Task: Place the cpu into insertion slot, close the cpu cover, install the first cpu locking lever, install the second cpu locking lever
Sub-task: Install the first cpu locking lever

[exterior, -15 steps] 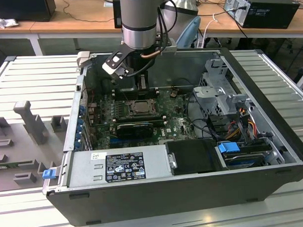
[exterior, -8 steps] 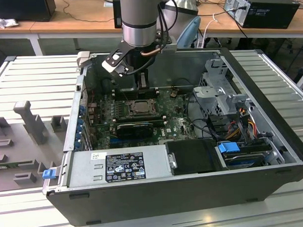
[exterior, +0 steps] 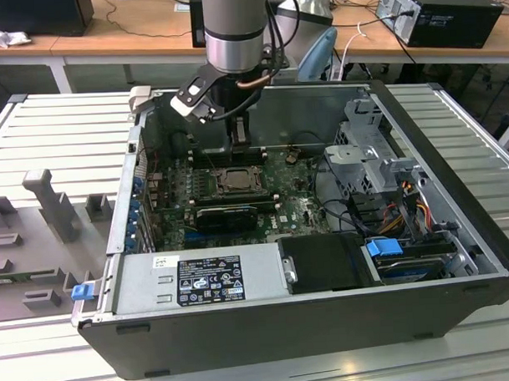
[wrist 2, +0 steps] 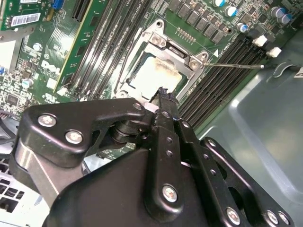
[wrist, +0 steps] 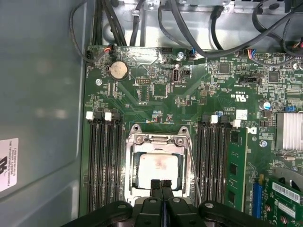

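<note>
The cpu (wrist: 158, 169), a pale silver square with a brownish smear, lies in the insertion slot (exterior: 236, 179) on the green motherboard. The silver cpu cover (wrist: 155, 139) lies flat around it, framing its top. A thin wire locking lever (wrist: 193, 161) runs along one side of the socket, and in the second wrist view a lever rod (wrist 2: 236, 66) sticks out past the socket corner. My gripper (wrist: 161, 185) hangs just above the socket's edge, shut with its black fingertips pressed together and nothing between them. It also shows above the cpu (wrist 2: 155, 75) as gripper (wrist 2: 164, 94) and gripper (exterior: 240, 143).
Black memory slots (wrist: 102, 161) flank the socket, one holding a green module (wrist: 235, 163). A long black card (exterior: 227, 216) lies in front of the socket. The case walls, grey power supply (exterior: 199, 280), drive cage (exterior: 379, 157) and cables (exterior: 347, 212) hem in the board.
</note>
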